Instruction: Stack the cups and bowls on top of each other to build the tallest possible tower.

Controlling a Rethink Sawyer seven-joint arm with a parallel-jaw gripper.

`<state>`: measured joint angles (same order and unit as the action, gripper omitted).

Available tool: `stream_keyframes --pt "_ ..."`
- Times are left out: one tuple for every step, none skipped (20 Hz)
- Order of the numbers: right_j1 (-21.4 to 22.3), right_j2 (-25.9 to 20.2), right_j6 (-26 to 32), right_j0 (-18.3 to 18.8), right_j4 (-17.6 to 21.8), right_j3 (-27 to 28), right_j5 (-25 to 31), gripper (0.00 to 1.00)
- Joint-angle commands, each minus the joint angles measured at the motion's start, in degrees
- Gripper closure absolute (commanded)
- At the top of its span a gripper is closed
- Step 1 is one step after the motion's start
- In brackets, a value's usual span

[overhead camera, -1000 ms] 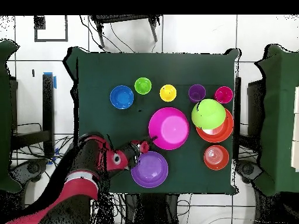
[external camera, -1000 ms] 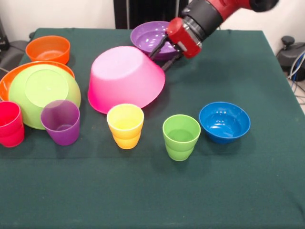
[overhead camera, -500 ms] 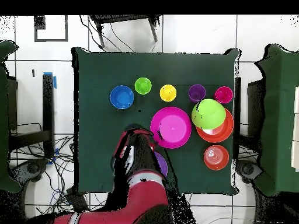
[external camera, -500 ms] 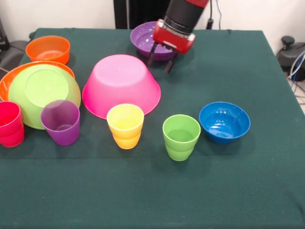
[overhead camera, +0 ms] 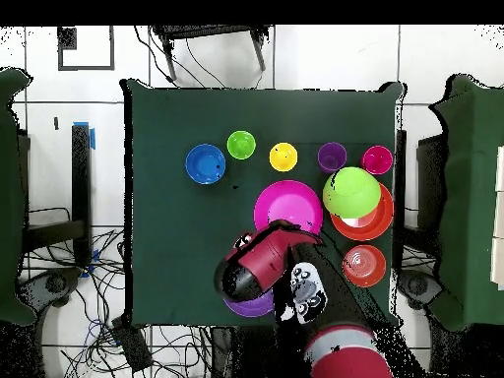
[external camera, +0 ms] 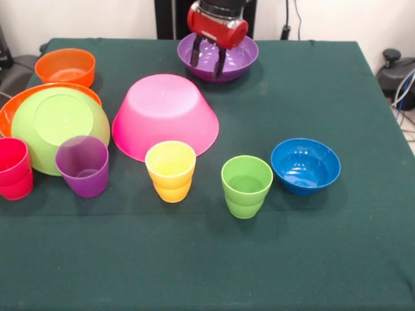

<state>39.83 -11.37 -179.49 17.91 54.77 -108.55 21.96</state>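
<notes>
Red cup (external camera: 14,167) at the far left edge of the front view, upright, touching or just beside the purple cup (external camera: 83,165). Behind those two, lime green bowl (external camera: 58,126) turned upside down and tipped inside the large orange bowl (external camera: 13,103); small orange bowl (external camera: 65,66) further back, apart. Nearer the middle, pink bowl (external camera: 165,115) inverted flat on the cloth, ready as the tower's base, nothing on it yet. Yellow cup (external camera: 170,171) just in front of its rim, green cup (external camera: 246,186) to the right, small blue bowl (external camera: 305,165) beyond, all upright.

At the back, gripper (external camera: 207,57) pointing down above the upright purple bowl (external camera: 237,61), fingers (external camera: 195,50) wide open, holding nothing. From overhead, only a sliver of purple showing under the arm.

Likely light, stiff, glossy plastic: slippery, and apt to skid or tip if pushed on one side. Best hold probably a pinch across the thin rim wall, one finger inside and one outside, then flipped or lowered squarely onto the pink base.
</notes>
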Motion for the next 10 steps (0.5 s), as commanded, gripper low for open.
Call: stream_keyframes --pt "3.99 -6.4 4.62 0.04 -2.9 -7.64 -7.1 0.0" --pt "3.82 -5.25 3.06 -0.52 -2.59 -7.67 -7.96 0.0" --pt "2.98 -3.7 1.12 -1.72 -2.2 -7.34 -9.1 0.0" --pt "2.14 -2.14 -0.82 -2.92 -1.81 -7.0 -10.23 0.0" --pt "1.31 -0.67 -2.52 -4.24 -1.64 -6.58 -11.3 0.0" --pt "-0.3 3.29 -6.94 -8.07 -1.4 -5.57 -13.01 0.0" --pt "-1.2 5.35 -8.55 -10.09 -1.26 -4.91 -13.92 0.0" --pt "-3.13 9.64 -12.49 -14.2 -1.59 -3.87 -16.28 0.0" --pt "-4.44 11.66 -13.84 -16.01 -2.91 -3.58 -18.05 0.0" --pt "-6.51 14.59 -15.23 -19.0 -3.97 -2.66 -20.54 0.0"
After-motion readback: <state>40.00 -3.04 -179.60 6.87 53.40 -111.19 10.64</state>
